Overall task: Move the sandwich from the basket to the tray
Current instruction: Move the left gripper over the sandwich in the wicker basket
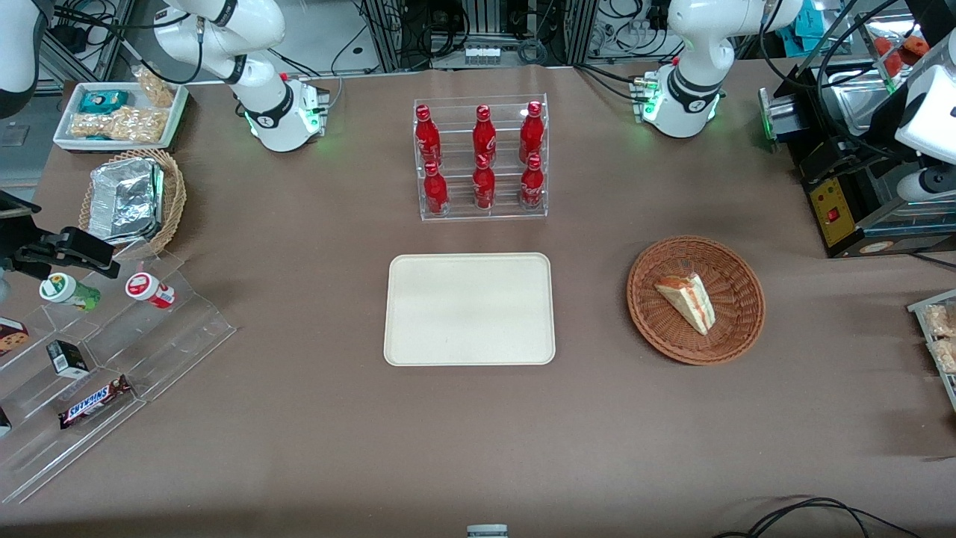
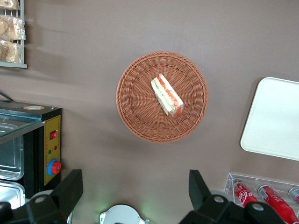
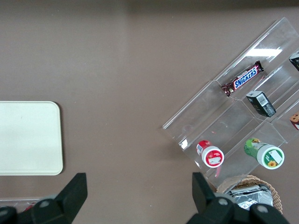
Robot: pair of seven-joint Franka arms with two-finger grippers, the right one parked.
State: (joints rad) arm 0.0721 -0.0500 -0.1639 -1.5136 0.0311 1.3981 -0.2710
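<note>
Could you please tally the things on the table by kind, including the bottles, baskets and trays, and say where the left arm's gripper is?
Red bottles: 6
Wicker baskets, the basket and the tan one with foil: 2
Trays, the tray and the white snack tray: 2
Sandwich: 1
Total: 11
The gripper hangs open, high above the basket.

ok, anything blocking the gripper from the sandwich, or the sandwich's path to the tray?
Nothing visible. The gripper is open, high above the basket, where the sandwich lies alone. Only bare tablecloth separates basket and tray; the bottle rack sits farther from the front camera.
</note>
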